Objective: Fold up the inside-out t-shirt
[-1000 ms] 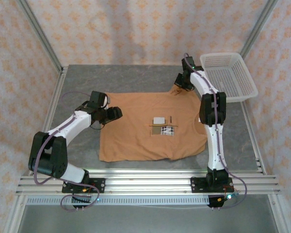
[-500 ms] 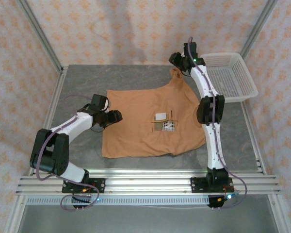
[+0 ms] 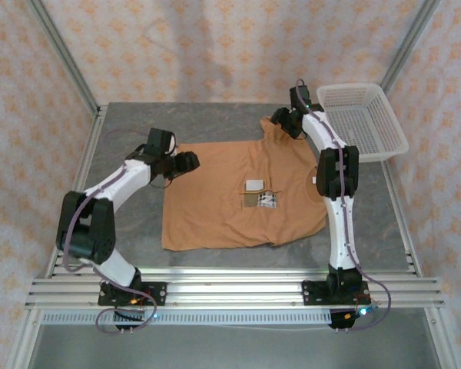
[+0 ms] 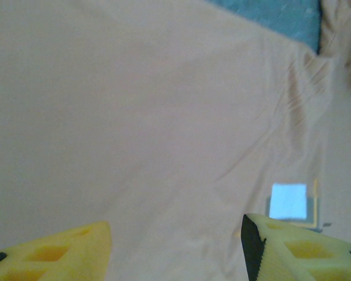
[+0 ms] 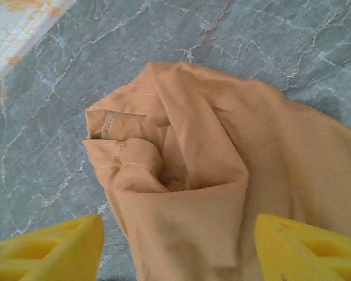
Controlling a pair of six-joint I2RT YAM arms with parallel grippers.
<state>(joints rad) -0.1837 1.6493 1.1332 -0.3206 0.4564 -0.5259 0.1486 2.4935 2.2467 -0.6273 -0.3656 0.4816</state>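
Even diffuse light, soft shadows, left wrist view washed-out and hazy, right wrist crisp

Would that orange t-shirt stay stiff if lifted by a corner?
Probably not: the t-shirt lies wrinkled, its far corner slumped in soft folds, so it should droop. It looks thin, likely light. Pushed, it would probably bunch, not slide.

The t-shirt (image 3: 238,200) is soft matt cloth (creased at one o'clock, hem stitching showing). The table (image 3: 138,123) looks smooth, veined like stone. At two o'clock, the mesh basket (image 3: 361,119) is white plastic; at six, the rails (image 3: 238,288) are ribbed bare metal.
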